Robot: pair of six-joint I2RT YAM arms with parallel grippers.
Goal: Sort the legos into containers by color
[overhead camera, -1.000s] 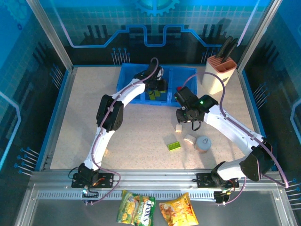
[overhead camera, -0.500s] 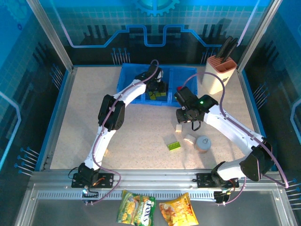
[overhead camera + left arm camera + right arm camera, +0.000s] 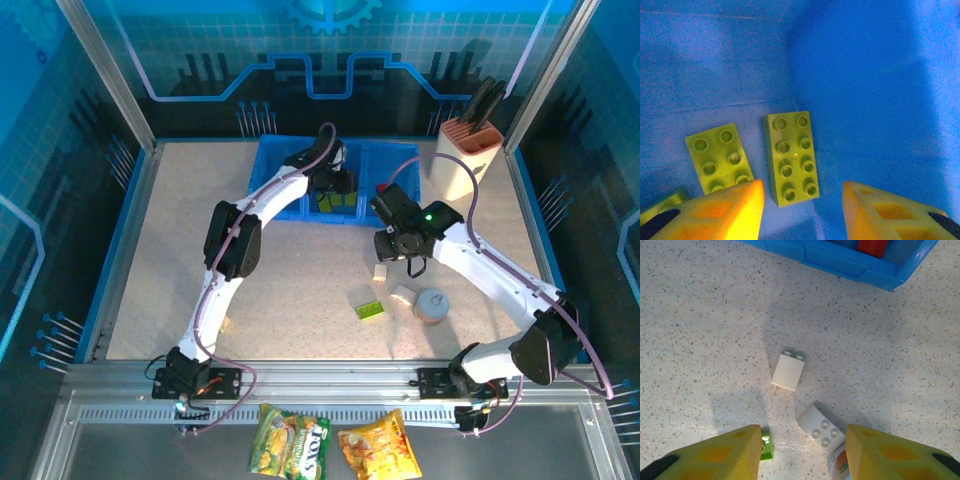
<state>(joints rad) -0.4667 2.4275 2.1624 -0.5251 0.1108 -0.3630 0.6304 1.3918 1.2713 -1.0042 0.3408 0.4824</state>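
From above, the left gripper (image 3: 335, 183) hangs over the middle compartment of the blue tray (image 3: 275, 160). At its wrist, the jaws stand parted and empty above three lime green bricks (image 3: 790, 157). At the right wrist, the right gripper (image 3: 804, 442) gapes empty over white bricks (image 3: 788, 370) on the table (image 3: 700, 315).

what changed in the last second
The left pincer shifted only slightly over the middle compartment of the tray. It now stands open above the green bricks lying there, so it has apparently just let one go. The right pincer, the white bricks and the green brick on the table stayed put.
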